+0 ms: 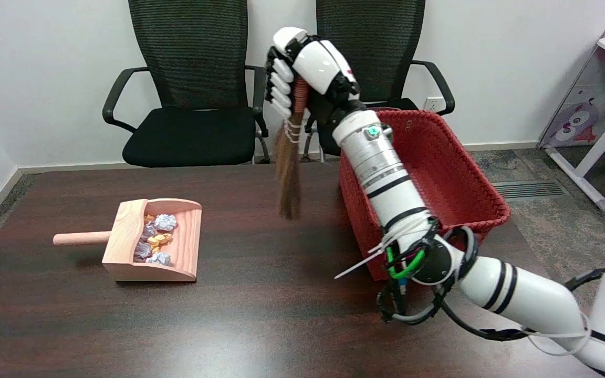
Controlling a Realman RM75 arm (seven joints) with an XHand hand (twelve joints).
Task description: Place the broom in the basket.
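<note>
Your right hand (302,71) grips one small broom (289,157) by its handle, bristles hanging down in the air above the dark table (260,315), just left of one red woven basket (439,173). One wooden dustpan (150,241) lies at the left, holding several crumpled paper balls (155,239). Two black chairs (192,100) stand behind

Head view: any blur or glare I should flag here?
Head view: broom bristles smeared by motion blur while the right hand grips its handle; soft glare patch on the table near the bottom edge; dustpan and basket sharp.
</note>
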